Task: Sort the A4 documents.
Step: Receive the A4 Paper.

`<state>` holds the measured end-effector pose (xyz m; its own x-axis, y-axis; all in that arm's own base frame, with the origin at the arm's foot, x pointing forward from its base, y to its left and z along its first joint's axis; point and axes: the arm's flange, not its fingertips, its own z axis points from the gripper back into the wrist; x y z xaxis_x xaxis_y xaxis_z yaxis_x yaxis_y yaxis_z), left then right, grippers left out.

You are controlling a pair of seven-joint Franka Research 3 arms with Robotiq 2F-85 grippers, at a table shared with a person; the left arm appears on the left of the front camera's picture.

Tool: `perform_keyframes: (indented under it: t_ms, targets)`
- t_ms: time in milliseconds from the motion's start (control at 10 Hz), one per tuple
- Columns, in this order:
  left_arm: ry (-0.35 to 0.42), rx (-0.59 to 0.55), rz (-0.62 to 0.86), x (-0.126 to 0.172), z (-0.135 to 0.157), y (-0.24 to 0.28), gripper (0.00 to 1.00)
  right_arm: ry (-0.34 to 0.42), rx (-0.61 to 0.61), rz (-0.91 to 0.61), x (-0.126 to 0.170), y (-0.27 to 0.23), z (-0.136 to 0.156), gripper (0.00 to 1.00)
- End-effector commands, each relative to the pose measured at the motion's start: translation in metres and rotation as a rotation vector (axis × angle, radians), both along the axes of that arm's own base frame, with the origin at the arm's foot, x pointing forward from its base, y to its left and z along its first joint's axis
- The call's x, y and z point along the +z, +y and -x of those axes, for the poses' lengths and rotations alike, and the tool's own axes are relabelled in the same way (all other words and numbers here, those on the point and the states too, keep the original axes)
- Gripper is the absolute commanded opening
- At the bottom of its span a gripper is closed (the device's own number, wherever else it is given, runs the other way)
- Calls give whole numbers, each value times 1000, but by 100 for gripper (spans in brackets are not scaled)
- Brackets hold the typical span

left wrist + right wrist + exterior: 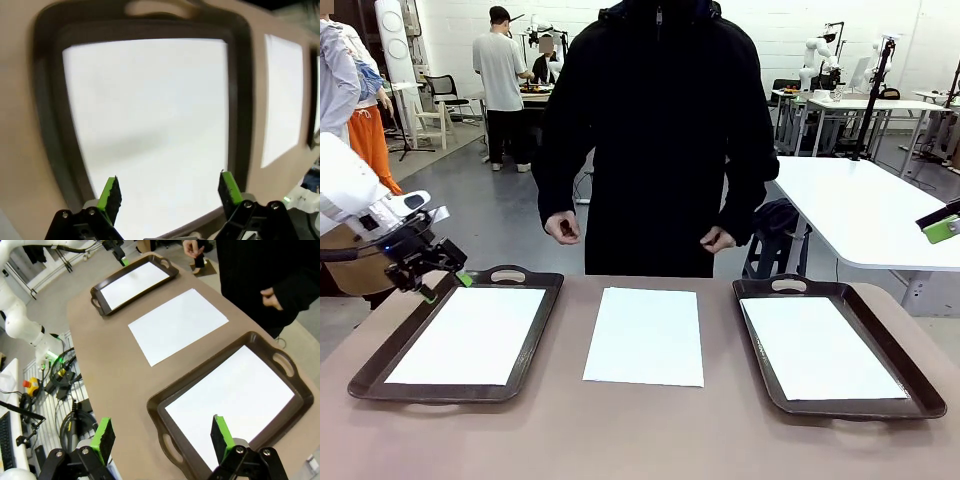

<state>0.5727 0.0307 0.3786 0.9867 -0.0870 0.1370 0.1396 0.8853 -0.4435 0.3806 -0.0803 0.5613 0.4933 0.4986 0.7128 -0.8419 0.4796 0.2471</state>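
One white A4 document [644, 335] lies bare on the table's middle, also in the right wrist view [177, 325]. Another sheet [470, 334] lies in the left dark brown tray [535, 335]; a third [820, 347] lies in the right tray [880, 330]. My left gripper [445, 285] hangs open above the left tray's far left corner, its green pads [111, 192] apart over the sheet [150, 125]. My right gripper [162, 437] is open, high above the right tray's [160, 410] near end; one green fingertip [942, 229] shows at the right edge of the front view.
A person in black stands at the far side, both hands [563, 228] held loosely closed near the waist, off the table. The brown tabletop [640, 430] is bare in front of the trays. White tables and other people are farther back.
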Motion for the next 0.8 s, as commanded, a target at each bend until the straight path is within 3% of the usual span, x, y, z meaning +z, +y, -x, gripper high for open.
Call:
perform_keyframes:
  t_ms: [0,100,300,500,700]
  targets:
    - [-226,-378,3,63,30,-45,100,-1,-1,0,-1,0,0,100]
    - [-305,-519,31,90,47,-57,100,-1,-1,0,-1,0,0,100]
    - [-368,-764,152,119,77,-51,100,-1,-1,0,-1,0,0,100]
    - [-444,-799,188,144,103,-37,100,-1,-1,0,-1,0,0,100]
    - [-512,-965,175,155,111,-42,100,-1,-1,0,-1,0,0,100]
